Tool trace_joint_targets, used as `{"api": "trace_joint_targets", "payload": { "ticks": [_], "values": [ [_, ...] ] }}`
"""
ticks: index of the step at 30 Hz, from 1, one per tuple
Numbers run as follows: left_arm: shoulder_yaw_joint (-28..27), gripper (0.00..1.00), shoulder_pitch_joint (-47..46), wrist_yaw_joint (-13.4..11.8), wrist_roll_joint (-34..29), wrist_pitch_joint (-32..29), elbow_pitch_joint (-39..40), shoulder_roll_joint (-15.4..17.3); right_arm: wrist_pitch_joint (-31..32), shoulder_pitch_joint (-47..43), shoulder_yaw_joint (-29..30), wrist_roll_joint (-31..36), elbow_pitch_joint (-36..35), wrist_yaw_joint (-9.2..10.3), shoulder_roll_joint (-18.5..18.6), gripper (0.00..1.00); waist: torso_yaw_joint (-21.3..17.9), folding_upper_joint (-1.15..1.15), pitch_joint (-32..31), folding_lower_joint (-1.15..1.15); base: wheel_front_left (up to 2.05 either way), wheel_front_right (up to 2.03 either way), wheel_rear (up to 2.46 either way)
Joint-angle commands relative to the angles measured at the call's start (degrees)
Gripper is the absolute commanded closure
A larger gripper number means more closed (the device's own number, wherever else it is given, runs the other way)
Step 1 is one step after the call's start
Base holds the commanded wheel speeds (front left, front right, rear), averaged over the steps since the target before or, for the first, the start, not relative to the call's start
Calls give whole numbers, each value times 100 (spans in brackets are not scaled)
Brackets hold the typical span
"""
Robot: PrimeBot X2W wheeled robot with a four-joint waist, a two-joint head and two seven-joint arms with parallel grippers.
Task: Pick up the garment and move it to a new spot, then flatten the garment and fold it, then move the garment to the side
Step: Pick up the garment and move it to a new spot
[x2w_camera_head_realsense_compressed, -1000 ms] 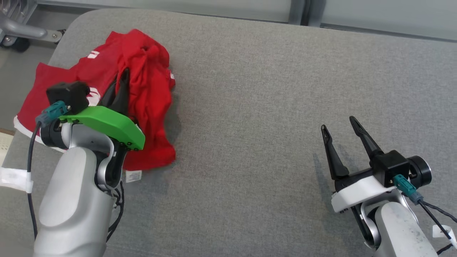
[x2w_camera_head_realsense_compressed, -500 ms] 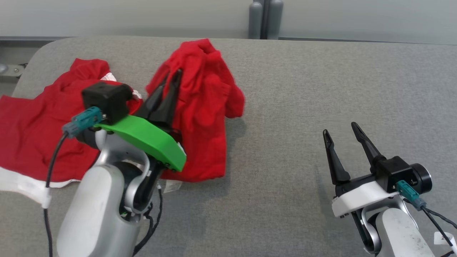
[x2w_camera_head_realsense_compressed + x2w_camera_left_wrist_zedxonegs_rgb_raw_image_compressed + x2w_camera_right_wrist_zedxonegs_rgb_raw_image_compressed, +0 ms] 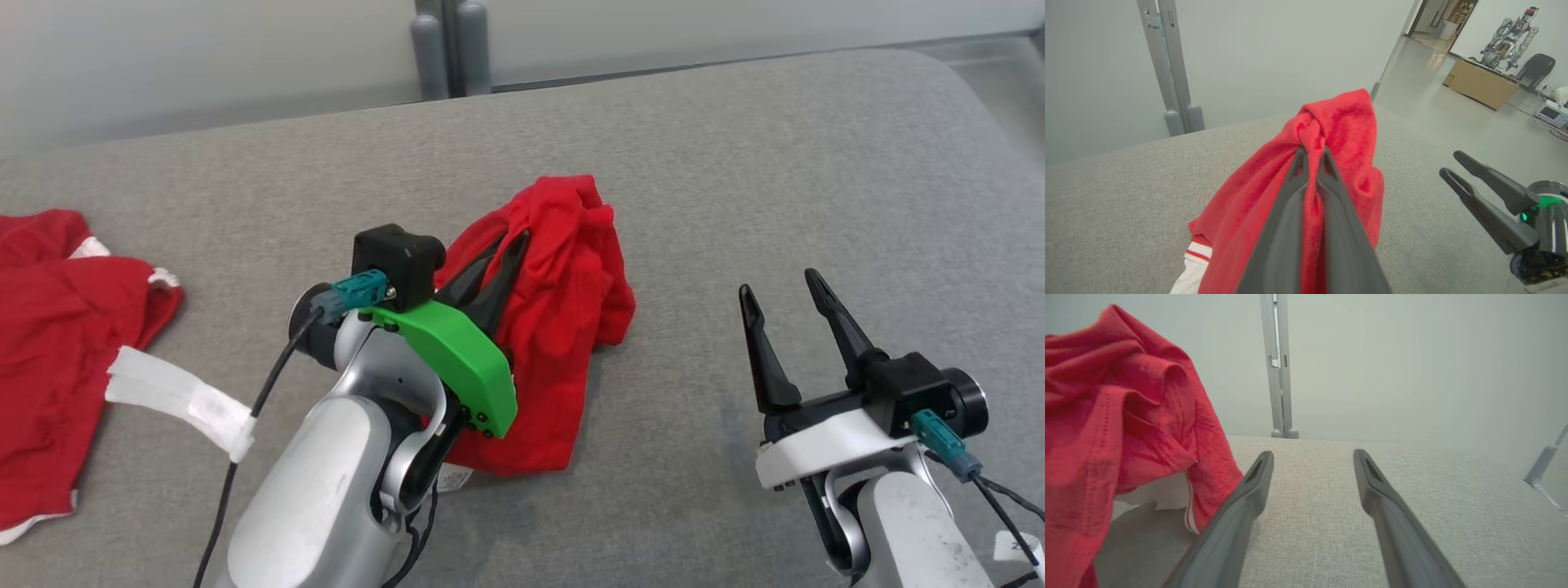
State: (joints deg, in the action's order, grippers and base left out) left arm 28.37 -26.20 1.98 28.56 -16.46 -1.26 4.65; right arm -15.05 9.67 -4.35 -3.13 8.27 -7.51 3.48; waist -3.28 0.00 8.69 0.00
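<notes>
The bunched garment (image 3: 563, 327) hangs in folds, so its shape is hard to make out, and the left arm hides its near edge. The left gripper (image 3: 510, 245) is clamped on its top fold, fingers nearly together with cloth between them. Its lower part trails on the grey table (image 3: 735, 163), near the middle. A second red cloth (image 3: 49, 351) is cut off at the left. The right gripper (image 3: 777, 286) is spread wide and holds nothing. Since half a second ago, the garment has drawn well apart from that cloth and nearer the right gripper.
</notes>
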Motion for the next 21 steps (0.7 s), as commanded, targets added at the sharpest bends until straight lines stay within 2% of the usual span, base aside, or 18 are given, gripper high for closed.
{"api": "trace_joint_targets", "payload": {
  "ticks": [1,4,10,17,19,21],
  "values": [
    [24,100,-6,13,-50,88,-263,27,-20,12,49,-37,-90,5,-16,0,-633,0,232,0,0,0,0],
    [37,100,93,48,-30,206,-595,41,-19,-44,78,-20,-106,4,-32,0,-762,0,257,0,0,0,0],
    [70,100,149,183,-11,660,-1751,55,-20,-214,226,-15,-131,4,-47,0,-988,0,234,0,0,0,0],
    [236,100,12,303,141,1056,-2492,-74,-20,-286,309,27,-121,4,-54,0,-934,0,110,0,0,0,0],
    [259,100,-24,242,117,1164,-2546,-96,-20,-295,299,59,-136,5,-54,0,-876,0,62,0,0,0,0],
    [298,48,-10,178,60,1293,-2502,-115,-20,-306,312,84,-151,5,-45,0,-813,0,-1,0,0,0,0]
  ]
}}
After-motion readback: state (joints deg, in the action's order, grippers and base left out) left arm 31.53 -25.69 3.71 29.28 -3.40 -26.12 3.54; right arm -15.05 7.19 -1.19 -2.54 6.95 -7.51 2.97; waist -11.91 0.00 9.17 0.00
